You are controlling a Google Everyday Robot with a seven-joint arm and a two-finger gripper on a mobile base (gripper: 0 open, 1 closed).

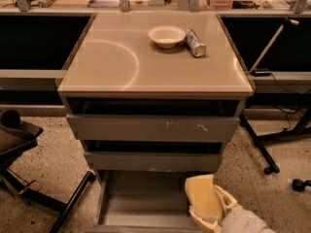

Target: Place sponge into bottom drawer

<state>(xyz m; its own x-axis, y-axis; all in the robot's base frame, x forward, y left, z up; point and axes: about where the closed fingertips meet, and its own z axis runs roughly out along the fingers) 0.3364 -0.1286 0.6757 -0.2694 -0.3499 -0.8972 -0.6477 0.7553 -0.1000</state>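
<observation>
The sponge [200, 195], a pale yellow foam block, is held in my gripper [210, 216] at the bottom right of the camera view. The gripper is shut on it, its pale fingers [227, 201] wrapped around the block's lower end. The sponge hangs over the right front part of the bottom drawer [138, 198], which is pulled out and shows a plain grey floor. I cannot tell whether the sponge touches the floor.
Two upper grey drawers [153, 128] stand slightly pulled out above it. A white bowl [166, 35] and a silver can [196, 42] lie on the cabinet top [112, 67]. A chair base [34, 188] stands at left, stand legs [260, 149] at right.
</observation>
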